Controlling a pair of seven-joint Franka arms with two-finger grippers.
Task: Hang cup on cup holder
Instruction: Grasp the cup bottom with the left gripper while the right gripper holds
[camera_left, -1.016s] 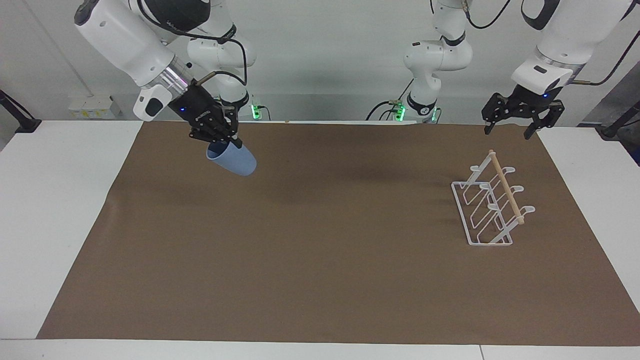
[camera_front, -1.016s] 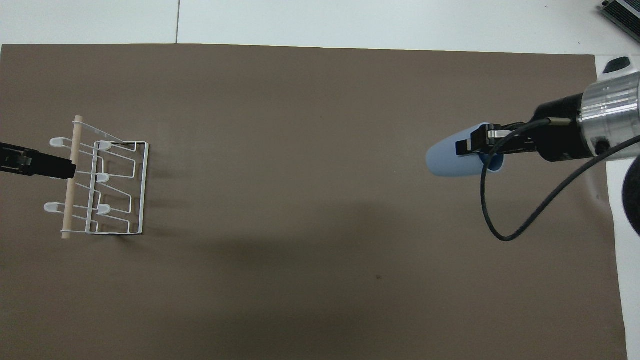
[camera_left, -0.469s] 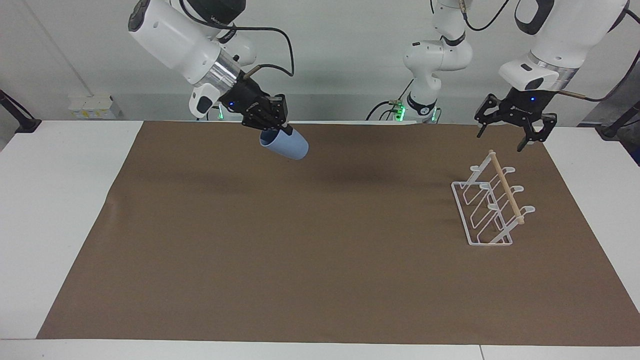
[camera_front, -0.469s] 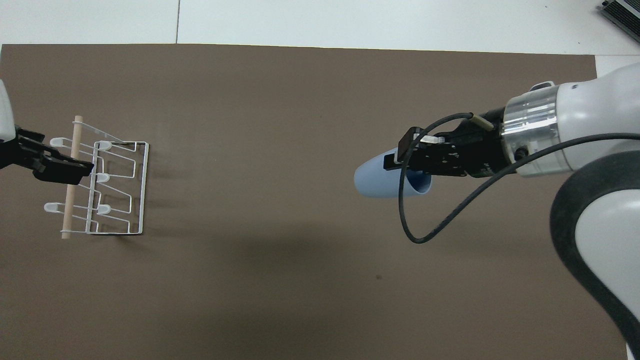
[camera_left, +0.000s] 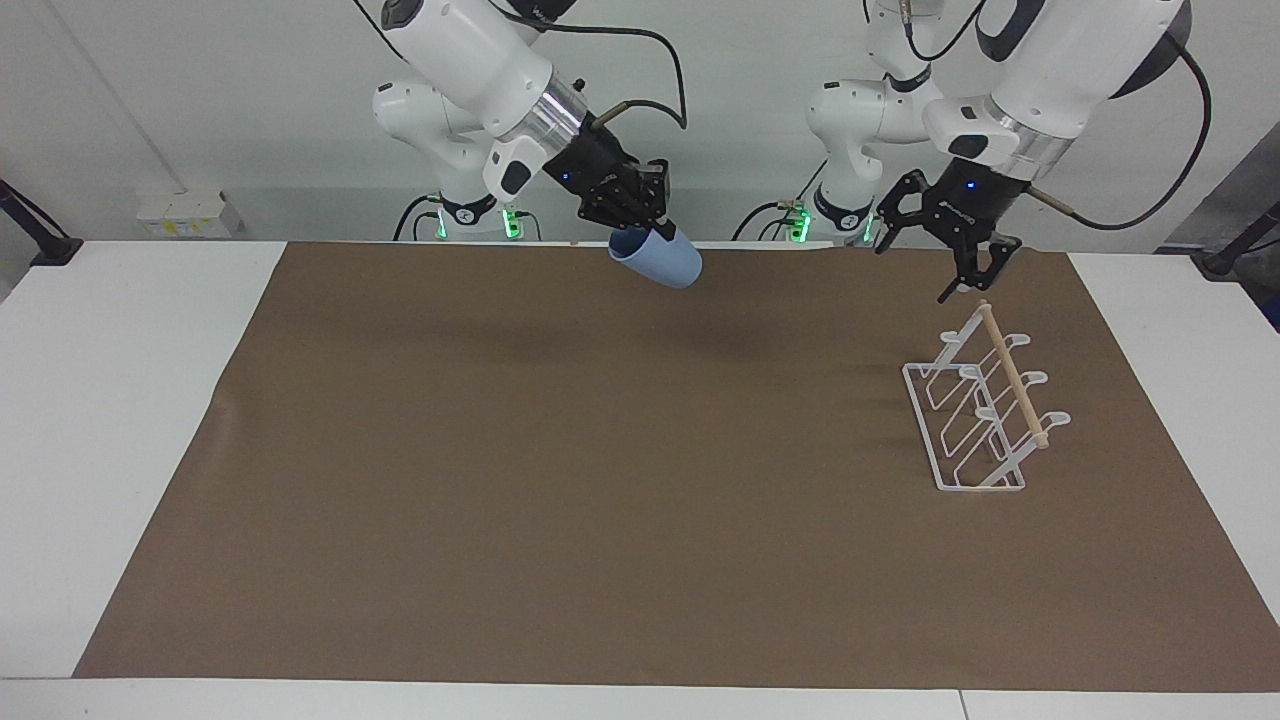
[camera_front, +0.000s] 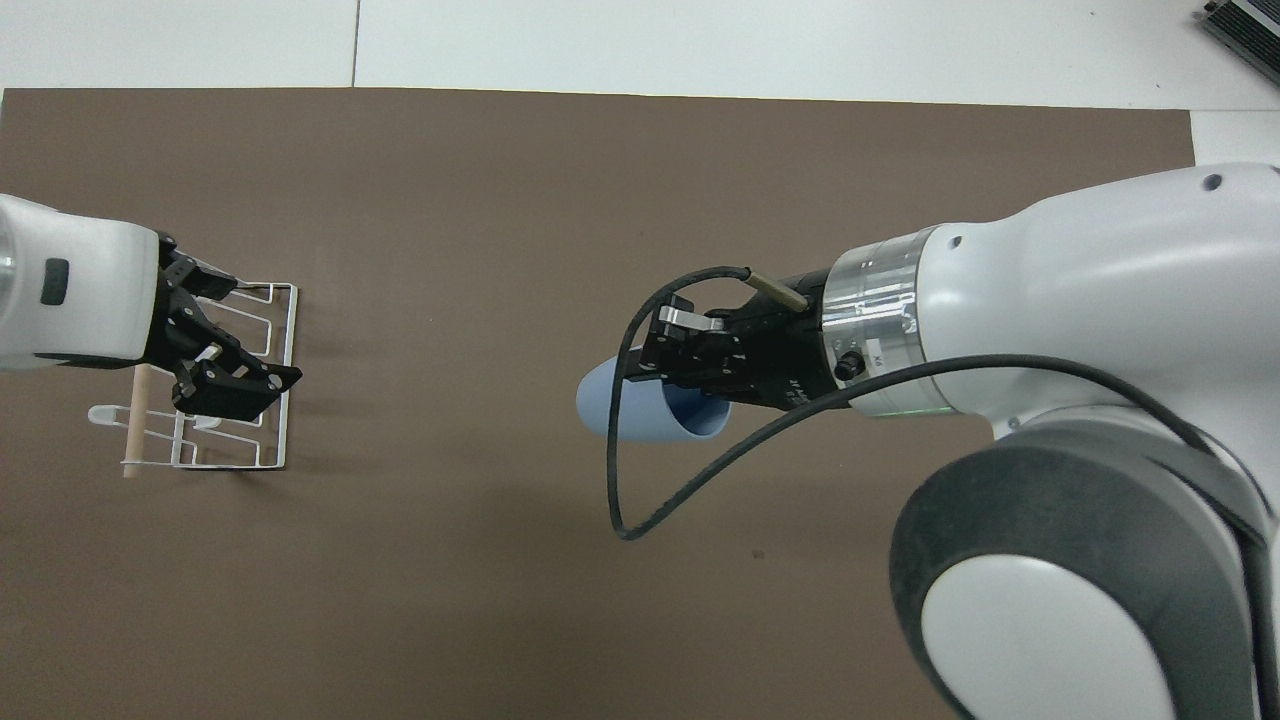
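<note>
The light-blue cup (camera_left: 662, 263) (camera_front: 622, 405) hangs tilted in the air over the middle of the mat, its mouth toward the right arm. My right gripper (camera_left: 641, 228) (camera_front: 668, 372) is shut on the cup's rim. The white wire cup holder (camera_left: 1012, 375) (camera_front: 283, 440) with its wooden dowel stands on the mat toward the left arm's end. My left gripper (camera_left: 912, 272) (camera_front: 262, 335) hovers open over the holder, holding nothing. In the overhead view the left arm covers much of the holder.
A brown mat (camera_left: 600, 500) covers most of the white table (camera_left: 120, 400). The right arm's black cable (camera_front: 640, 510) loops down below the cup. Nothing else stands on the mat.
The right arm has carried the cup from its own end of the mat to the middle, higher up. The left gripper has swung in over the cup holder, still open.
</note>
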